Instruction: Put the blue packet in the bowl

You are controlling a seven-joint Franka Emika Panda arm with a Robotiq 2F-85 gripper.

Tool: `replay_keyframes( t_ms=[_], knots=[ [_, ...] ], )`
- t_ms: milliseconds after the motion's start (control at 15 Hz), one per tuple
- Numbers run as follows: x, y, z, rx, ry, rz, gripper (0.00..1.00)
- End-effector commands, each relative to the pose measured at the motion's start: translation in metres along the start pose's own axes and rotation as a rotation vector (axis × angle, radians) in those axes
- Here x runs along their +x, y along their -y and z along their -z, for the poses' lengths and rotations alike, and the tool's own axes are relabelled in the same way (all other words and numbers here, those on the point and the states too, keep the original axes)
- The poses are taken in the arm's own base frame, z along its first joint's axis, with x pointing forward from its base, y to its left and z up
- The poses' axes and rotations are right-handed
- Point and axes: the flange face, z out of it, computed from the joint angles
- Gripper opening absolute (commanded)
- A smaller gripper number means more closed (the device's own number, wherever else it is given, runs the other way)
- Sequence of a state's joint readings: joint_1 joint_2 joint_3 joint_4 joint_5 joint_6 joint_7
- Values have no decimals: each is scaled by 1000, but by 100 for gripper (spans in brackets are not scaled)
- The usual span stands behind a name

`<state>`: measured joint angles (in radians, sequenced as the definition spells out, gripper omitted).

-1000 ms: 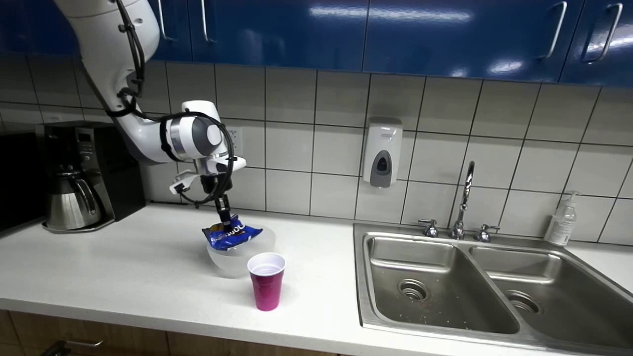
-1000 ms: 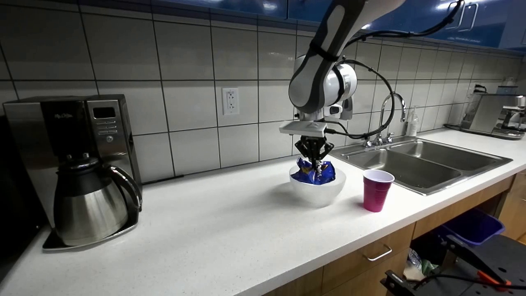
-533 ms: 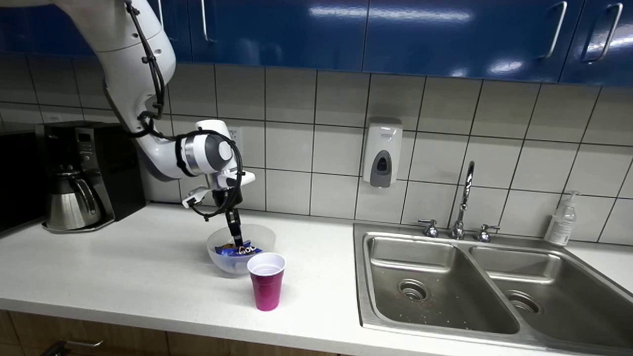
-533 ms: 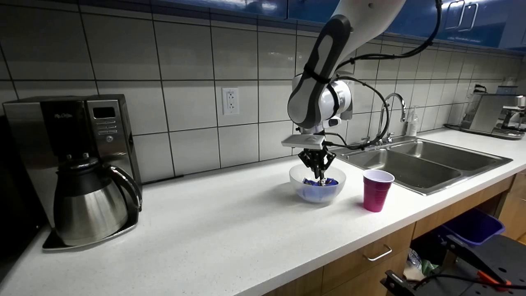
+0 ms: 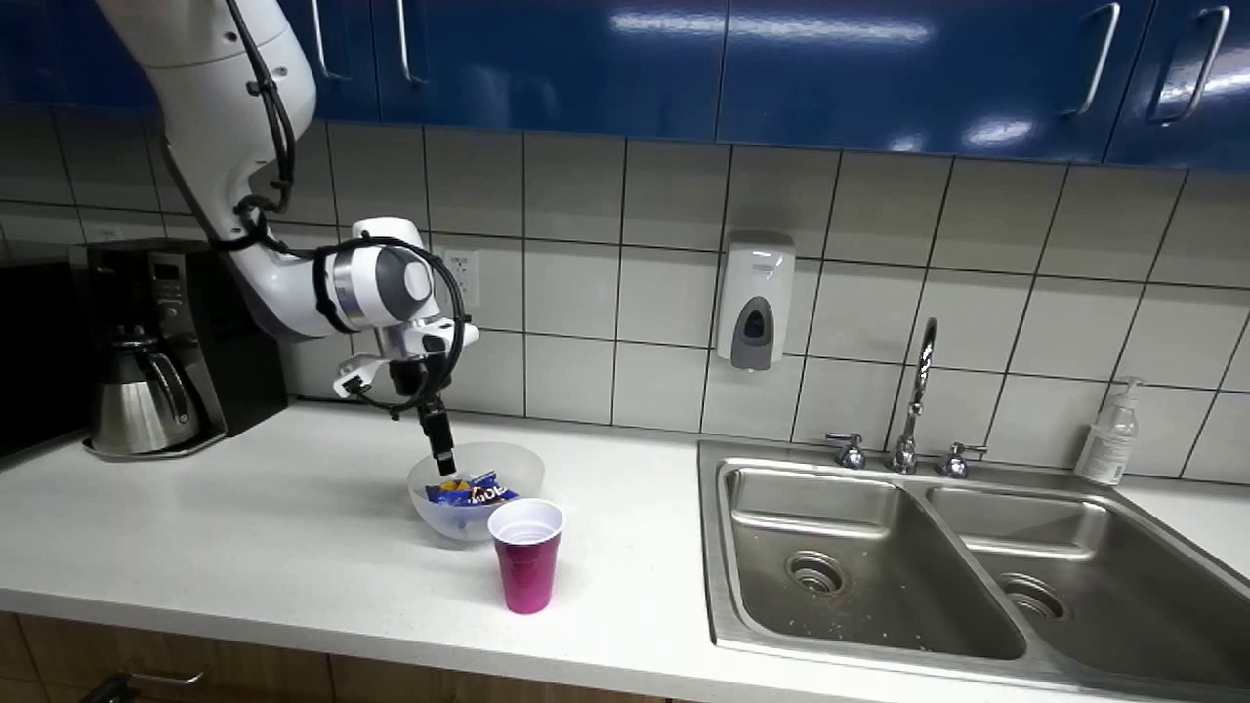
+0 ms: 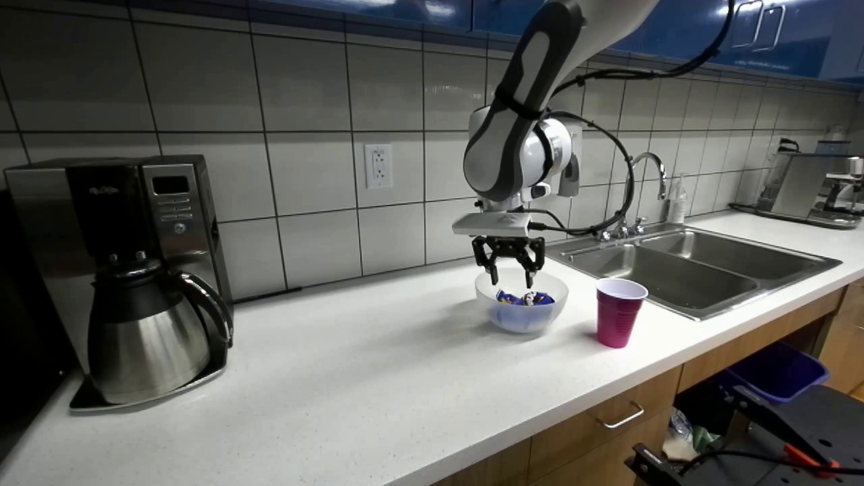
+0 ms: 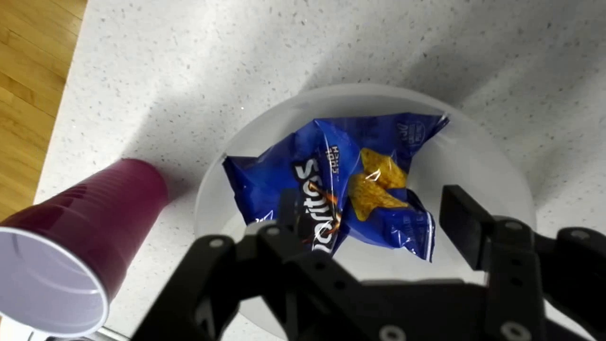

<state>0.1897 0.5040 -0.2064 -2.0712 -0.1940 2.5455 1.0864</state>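
Note:
The blue packet (image 7: pixel 279 175), with orange chips printed on it, lies crumpled inside the translucent whitish bowl (image 7: pixel 506 175). In both exterior views, the packet (image 5: pixel 474 491) (image 6: pixel 530 299) shows low within the bowl (image 5: pixel 522 467) (image 6: pixel 520 320), which stands on the counter. My gripper (image 6: pixel 511 282) is open just above the bowl's interior, its fingers well apart and nothing gripped. From the wrist, the gripper (image 7: pixel 371 213) spans part of the packet, and its left finger hides a bit of the print. A small gap separates the fingertips from the packet in an exterior view.
A pink cup (image 5: pixel 527 566) (image 7: pixel 113 203) stands upright close beside the bowl, near the counter's front. Behind runs a tiled wall with a soap dispenser (image 5: pixel 757 303). The coffee maker (image 6: pixel 155 283) and the double sink (image 5: pixel 869 557) flank the work area.
The packet went from above the rim down into the bowl and was let go. The fingers spread apart, and the arm dipped, then rose a little toward the coffee maker side.

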Motion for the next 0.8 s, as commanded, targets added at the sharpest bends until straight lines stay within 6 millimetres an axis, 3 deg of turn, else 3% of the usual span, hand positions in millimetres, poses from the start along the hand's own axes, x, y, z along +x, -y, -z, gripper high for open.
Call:
replay_keyframes(
  t_ms=[0, 467, 533, 733],
  knots=[
    [-38, -19, 39, 39, -21, 117, 100],
    [-124, -53, 78, 42, -32, 275, 100],
    [-104, -32, 62, 36, -21, 241, 100],
    [-122, -44, 71, 43, -17, 267, 100]
  ],
)
